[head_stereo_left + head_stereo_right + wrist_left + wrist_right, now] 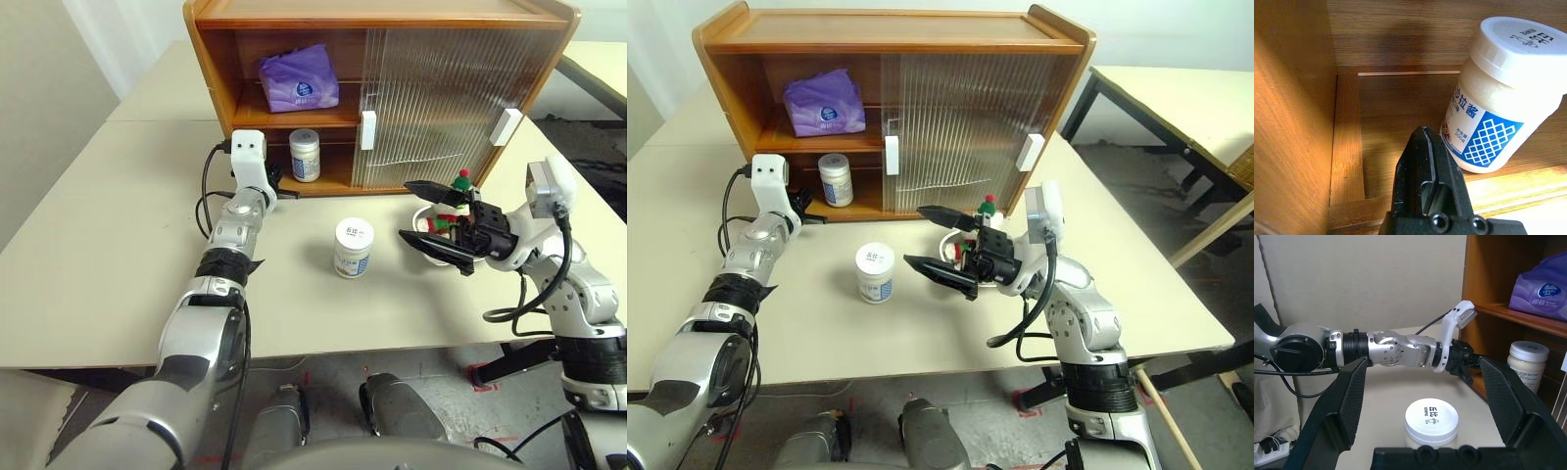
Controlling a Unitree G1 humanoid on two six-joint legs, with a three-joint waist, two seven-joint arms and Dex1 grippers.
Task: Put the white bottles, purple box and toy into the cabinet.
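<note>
1. Right gripper [436, 223] stands wide open, empty, aimed at the table bottle [354, 247]; centre the jar between the jaws before closing.
2. Left gripper [284, 194], pinched shut and empty, sits at the cabinet [294, 20] lower shelf beside the stowed bottle [305, 155]; it should clear out.
3. Purple box [299, 78] lies on the upper shelf; toy [458, 193] waits behind the right gripper.

My arms are silver metal with black joint bands. Each wrist carries a white camera block fed by a looping black cable. The grippers [438, 224] have flat, tapering black fingers [1352, 396], with small screws at their base.
</note>
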